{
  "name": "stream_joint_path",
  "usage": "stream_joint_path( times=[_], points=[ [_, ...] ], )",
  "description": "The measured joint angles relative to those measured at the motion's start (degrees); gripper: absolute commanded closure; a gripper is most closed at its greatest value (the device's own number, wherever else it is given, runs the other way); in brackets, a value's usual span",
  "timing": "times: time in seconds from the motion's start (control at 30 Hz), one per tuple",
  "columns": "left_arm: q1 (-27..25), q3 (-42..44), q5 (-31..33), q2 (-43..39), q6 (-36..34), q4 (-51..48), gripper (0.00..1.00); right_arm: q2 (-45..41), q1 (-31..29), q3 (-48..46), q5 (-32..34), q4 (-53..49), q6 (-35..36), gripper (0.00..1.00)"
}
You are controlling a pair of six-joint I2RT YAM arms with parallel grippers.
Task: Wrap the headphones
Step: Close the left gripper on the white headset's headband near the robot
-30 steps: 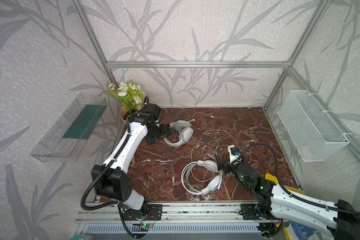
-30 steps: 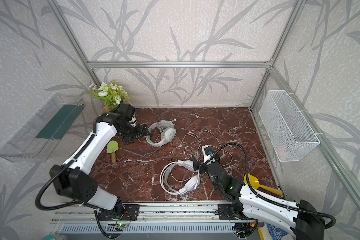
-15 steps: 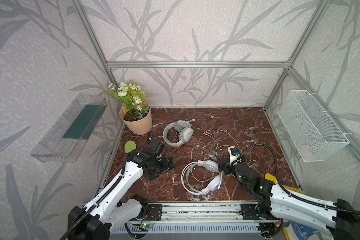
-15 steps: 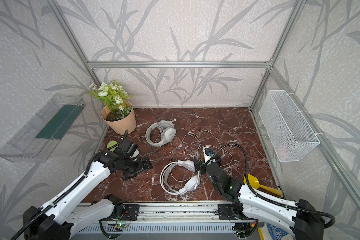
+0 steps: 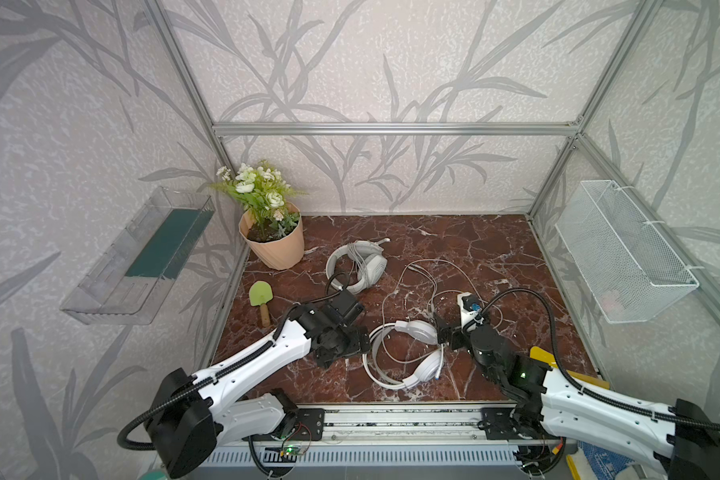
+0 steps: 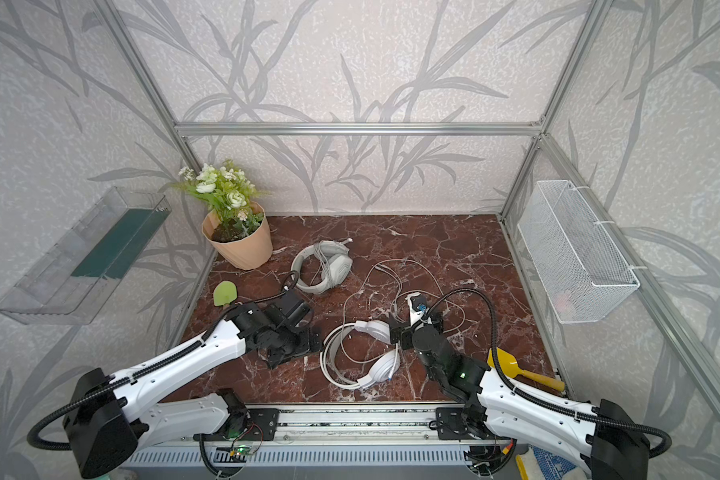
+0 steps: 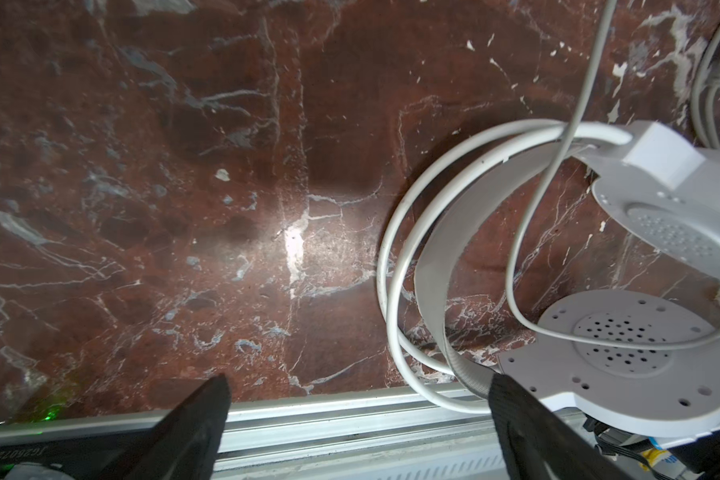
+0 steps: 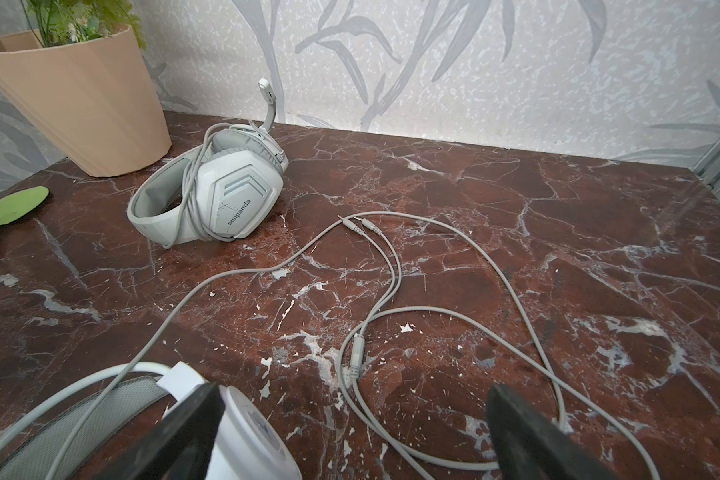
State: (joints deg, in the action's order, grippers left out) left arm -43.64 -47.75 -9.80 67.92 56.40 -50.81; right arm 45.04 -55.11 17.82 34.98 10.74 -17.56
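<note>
near edge: left fingers (image 7: 192, 424) stand wide apart over bare surface (image 7: 184, 208), holding nothing. the white headset (image 5: 427, 368) lies flat just beside them, band toward that arm. right fingers (image 8: 184, 428) are also wide apart and empty, low at the other side of the same headset. one finger is just beside a cup; cannot tell if it touches.

middle: its cable (image 8: 391, 270) lies loose, sprawled in loops over the surface, two plugs at the far end.

farther back: grey headset (image 5: 362, 266), cord wound round band and cup. looks done.

judgement: the step in hand is the approach to the white headset; winding not yet begun. the next move calls for one arm to steady the band while the other pinches the thin cable close to the cup, low against the surface.

containers: flower pot (image 5: 275, 253), back left, holds a plant with white blooms. clear tray (image 5: 100, 299) on the left wall holds a dark green slab. wire basket (image 5: 624, 232) on the right wall holds something pinkish at the bottom, too blurred to name.
</note>
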Motion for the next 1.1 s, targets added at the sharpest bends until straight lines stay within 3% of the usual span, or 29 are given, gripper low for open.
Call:
stream_joint_path(
  times=[0.13,0.37,0.7,1.1],
  points=[
    [-4.1,-1.0,1.2,3.1,2.4,1.6,0.02,-0.1,0.0,0.0,-0.7,0.0,0.0,0.01],
    [-9.2,-4.9,3.0,9.9,6.0,2.0,0.13,-0.1,0.0,0.0,-1.4,-0.1,0.0,0.01],
    [-10.1,-5.9,5.2,14.0,10.4,1.1,0.18,-2.6,0.0,0.0,-2.0,-0.8,0.0,0.01],
    [-10.4,-6.4,4.6,19.7,10.7,3.2,0.37,-3.7,0.0,0.0,-2.5,-1.3,0.0,0.01]
  ],
)
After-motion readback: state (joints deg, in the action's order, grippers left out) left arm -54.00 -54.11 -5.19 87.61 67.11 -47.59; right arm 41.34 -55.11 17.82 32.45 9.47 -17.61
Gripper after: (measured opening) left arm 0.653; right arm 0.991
